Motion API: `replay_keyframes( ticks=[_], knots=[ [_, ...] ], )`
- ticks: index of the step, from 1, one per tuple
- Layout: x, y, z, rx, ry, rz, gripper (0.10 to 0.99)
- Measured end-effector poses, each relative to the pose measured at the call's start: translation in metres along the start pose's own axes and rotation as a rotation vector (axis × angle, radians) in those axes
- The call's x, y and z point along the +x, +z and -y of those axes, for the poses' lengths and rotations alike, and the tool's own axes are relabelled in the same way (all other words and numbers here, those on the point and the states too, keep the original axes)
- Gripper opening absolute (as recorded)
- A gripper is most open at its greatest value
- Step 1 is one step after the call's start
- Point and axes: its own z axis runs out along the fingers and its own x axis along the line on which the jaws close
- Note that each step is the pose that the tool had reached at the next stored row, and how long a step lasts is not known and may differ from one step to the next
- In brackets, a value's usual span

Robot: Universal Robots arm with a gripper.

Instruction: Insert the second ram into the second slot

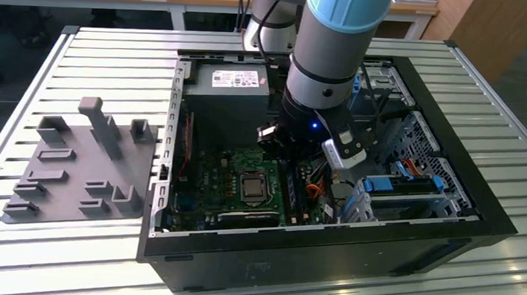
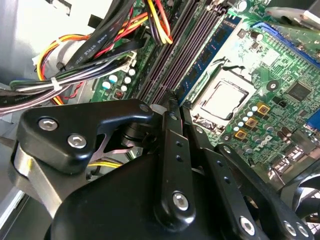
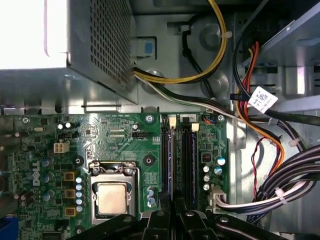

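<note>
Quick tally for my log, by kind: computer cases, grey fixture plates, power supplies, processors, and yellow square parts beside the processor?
Computer case: 1
Grey fixture plate: 1
Power supply: 1
Processor: 1
Yellow square parts: 3
Total: 7

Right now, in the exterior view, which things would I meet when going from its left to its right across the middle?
Gray fixture plate → computer case wall → processor socket → memory slots → blue drive-bay clip.
</note>
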Motion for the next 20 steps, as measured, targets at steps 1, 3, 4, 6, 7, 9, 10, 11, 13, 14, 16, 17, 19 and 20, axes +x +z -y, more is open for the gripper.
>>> replay_keyframes(
  ticks=[1,3,4,6,7,9,10,11,13,14,16,17,19,20],
  knots=[
    [0.0000,0.0006,0.0007,0.000,0.001,0.0000,0.141],
    [-0.0001,0.0022,0.0013,0.000,0.001,0.0000,0.141],
    [-0.0001,0.0031,0.0014,0.000,0.001,-0.0001,0.141],
    [-0.0002,0.0042,0.0019,0.000,0.001,-0.0001,0.141],
    [-0.0003,0.0048,0.0023,0.000,0.001,-0.0001,0.141],
    [-0.0003,0.0055,0.0032,0.000,0.002,0.0000,0.141],
    [-0.0003,0.0057,0.0035,0.000,0.002,0.0000,0.141],
    [-0.0003,0.0061,0.0037,0.000,0.003,0.0000,0.141],
    [-0.0005,0.0069,0.0038,0.000,0.005,0.0000,0.141],
    [-0.0006,0.0072,0.0039,0.000,0.007,0.0000,0.141],
    [-0.0008,0.0081,0.0039,-0.001,0.008,0.0000,0.141],
    [-0.0010,0.0087,0.0039,-0.001,0.009,0.0001,0.141],
    [-0.0012,0.0101,0.0039,-0.001,0.009,0.0000,0.141],
    [-0.0012,0.0108,0.0039,-0.001,0.009,0.0000,0.141]
  ],
)
